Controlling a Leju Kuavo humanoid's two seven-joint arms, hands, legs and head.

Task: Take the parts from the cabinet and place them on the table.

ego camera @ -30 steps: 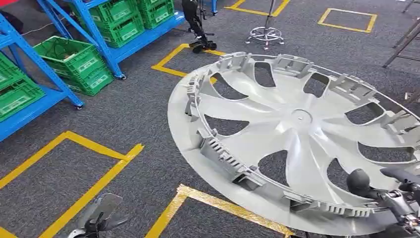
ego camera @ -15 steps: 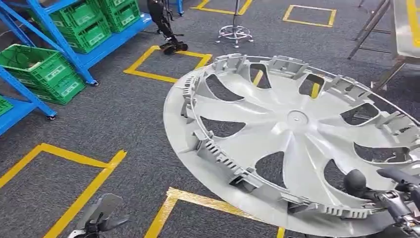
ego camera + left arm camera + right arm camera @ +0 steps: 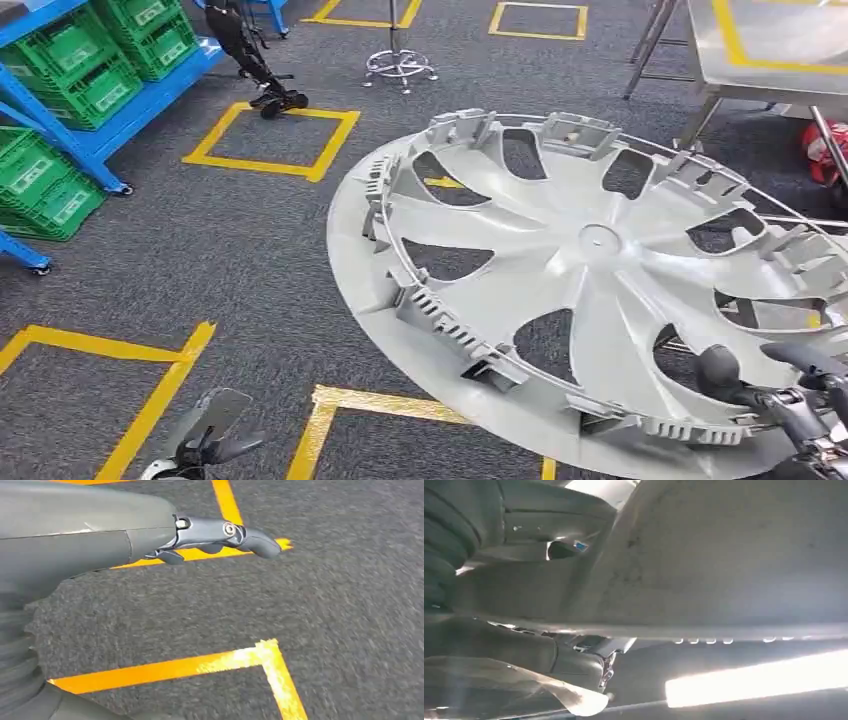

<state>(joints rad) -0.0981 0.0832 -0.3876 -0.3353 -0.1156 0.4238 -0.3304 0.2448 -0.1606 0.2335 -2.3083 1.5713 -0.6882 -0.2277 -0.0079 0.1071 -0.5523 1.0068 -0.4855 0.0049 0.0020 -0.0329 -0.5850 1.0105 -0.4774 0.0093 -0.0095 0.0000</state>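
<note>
A large silver wheel cover (image 3: 590, 270) with spoke cut-outs and rim clips fills the right half of the head view, carried flat above the floor. My right hand (image 3: 790, 400) grips its near rim at the lower right, thumb on top. In the right wrist view the cover's underside (image 3: 734, 555) lies right against that hand (image 3: 514, 650). My left hand (image 3: 200, 440) hangs at the bottom left holding nothing; the left wrist view shows it (image 3: 220, 535) with fingers extended over grey carpet. A steel table (image 3: 770, 50) stands at the upper right.
Blue shelving (image 3: 70, 140) with green crates (image 3: 80, 60) stands at the upper left. Yellow tape squares (image 3: 270, 140) mark the grey carpet. A stool base (image 3: 400, 65) and a dark wheeled stand (image 3: 260, 60) stand at the back. A red object (image 3: 825, 150) lies under the table.
The whole view has swung right: shelving and crates slid off to the left and the steel table came in at the upper right. The wheel cover stays in my right hand.
</note>
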